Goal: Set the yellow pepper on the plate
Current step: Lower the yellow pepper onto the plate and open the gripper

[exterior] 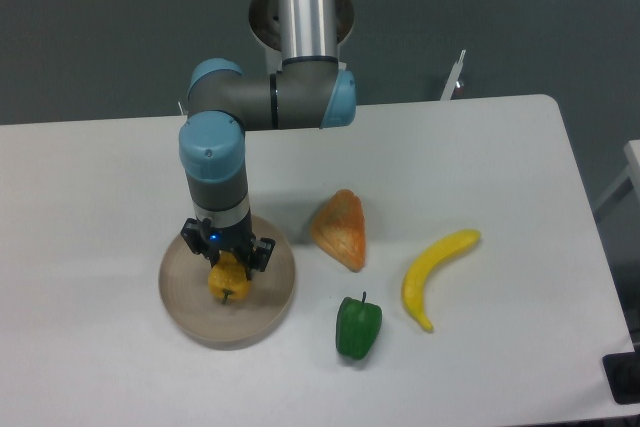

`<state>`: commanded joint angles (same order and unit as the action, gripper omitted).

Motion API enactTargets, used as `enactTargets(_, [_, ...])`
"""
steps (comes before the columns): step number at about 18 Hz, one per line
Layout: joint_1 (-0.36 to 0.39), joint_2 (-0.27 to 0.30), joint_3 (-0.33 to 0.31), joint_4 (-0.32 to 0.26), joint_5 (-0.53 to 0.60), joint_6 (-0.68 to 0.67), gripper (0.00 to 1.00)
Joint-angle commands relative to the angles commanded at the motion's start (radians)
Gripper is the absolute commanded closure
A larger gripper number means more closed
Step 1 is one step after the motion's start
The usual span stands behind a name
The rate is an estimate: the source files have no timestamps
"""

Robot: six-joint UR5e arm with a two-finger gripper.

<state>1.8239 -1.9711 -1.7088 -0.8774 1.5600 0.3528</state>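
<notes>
Green pepper [358, 327] nearest the camera, on its side on the desk [90, 197], off to the picture-right of the hand and a little nearer than it. Banana [436, 263] farther out on that same side, well apart from the hand, curved, its upper tip pointing away.

Plate [185, 297] directly under the hand, flat on the desk. Yellow pepper [228, 280] sits over the middle of the plate, stem end facing the camera, its top tucked between the fingers. Whether its base touches the plate surface cannot be told from this angle.

Hand [228, 265] points straight down over the plate, fingers on either side of the yellow pepper; it looks clenched on it, though the contact points are partly hidden by the hand's own body.

Orange wedge [341, 230] lies just beyond the plate's rim, to the picture-right of the hand, near but not touching.

Behind the hand, the arm rises vertically.
</notes>
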Motion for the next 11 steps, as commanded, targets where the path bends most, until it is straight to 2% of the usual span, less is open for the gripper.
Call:
enactTargets(5, [-0.002,-0.006,0.000,0.000,0.002,0.000,0.61])
enactTargets(7, [-0.002,-0.005,0.002,0.000,0.000,0.000,0.57])
enactTargets(9, [-0.002,-0.005,0.000,0.000,0.000,0.000,0.41])
enactTargets(10, [-0.002,-0.003,0.003,0.000,0.000,0.000,0.25])
enactTargets(11, [0.000,0.001,0.006,-0.002,-0.002,0.002,0.15])
